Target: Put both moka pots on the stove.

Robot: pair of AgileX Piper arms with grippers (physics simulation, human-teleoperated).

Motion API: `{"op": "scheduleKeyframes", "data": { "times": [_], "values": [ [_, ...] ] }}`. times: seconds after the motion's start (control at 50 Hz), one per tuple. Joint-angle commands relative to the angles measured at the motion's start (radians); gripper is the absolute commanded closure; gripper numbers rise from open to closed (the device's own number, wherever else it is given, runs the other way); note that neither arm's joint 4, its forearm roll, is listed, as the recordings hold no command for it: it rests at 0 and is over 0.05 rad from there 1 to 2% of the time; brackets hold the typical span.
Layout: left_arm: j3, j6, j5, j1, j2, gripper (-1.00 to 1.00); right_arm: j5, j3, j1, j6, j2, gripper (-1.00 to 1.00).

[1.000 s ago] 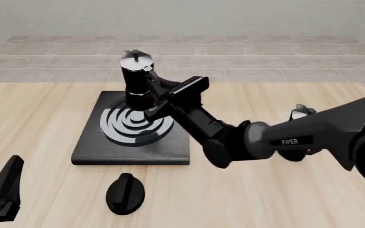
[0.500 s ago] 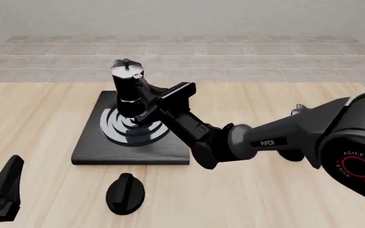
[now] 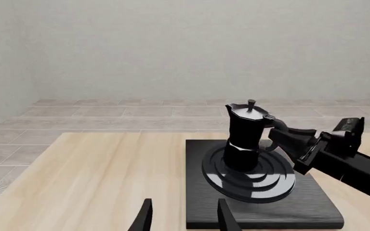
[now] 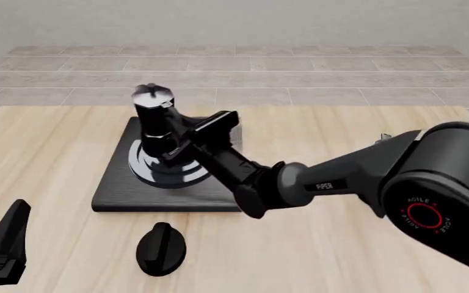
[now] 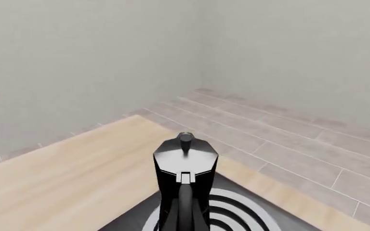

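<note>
A glossy black moka pot [image 4: 153, 125] with a silvery lid stands upright over the silver burner rings of the dark stove [image 4: 129, 196]. Whether its base touches the rings I cannot tell. My right gripper [image 4: 179, 145] is shut on its curved handle, reaching in from the right. The left wrist view shows the same moka pot [image 3: 244, 139] on the stove [image 3: 262, 214], with the right gripper [image 3: 286, 138] at the handle. In the right wrist view the pot [image 5: 185, 175] fills the centre. The second moka pot [image 4: 382, 140] is mostly hidden behind the right arm. My left gripper [image 4: 2, 250] is open, near the front left edge.
A low black oval knob [image 4: 161, 247] lies on the wooden table [image 4: 47, 152] just in front of the stove. The right arm's long links cross the table from the right side to the stove.
The right arm has carried the moka pot leftward and down, from above the burner's right part to over the rings' left part. The left gripper has not moved.
</note>
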Motion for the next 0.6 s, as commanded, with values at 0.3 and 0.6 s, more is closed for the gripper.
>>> {"op": "scheduleKeyframes", "data": {
  "times": [0.3, 0.6],
  "values": [
    [0.000, 0.000, 0.000, 0.000, 0.000, -1.00, 0.026, -0.061, 0.026, 0.039, -0.015, 1.00],
    [0.000, 0.000, 0.000, 0.000, 0.000, -1.00, 0.072, -0.112, 0.025, 0.039, 0.039, 1.00]
  ]
}}
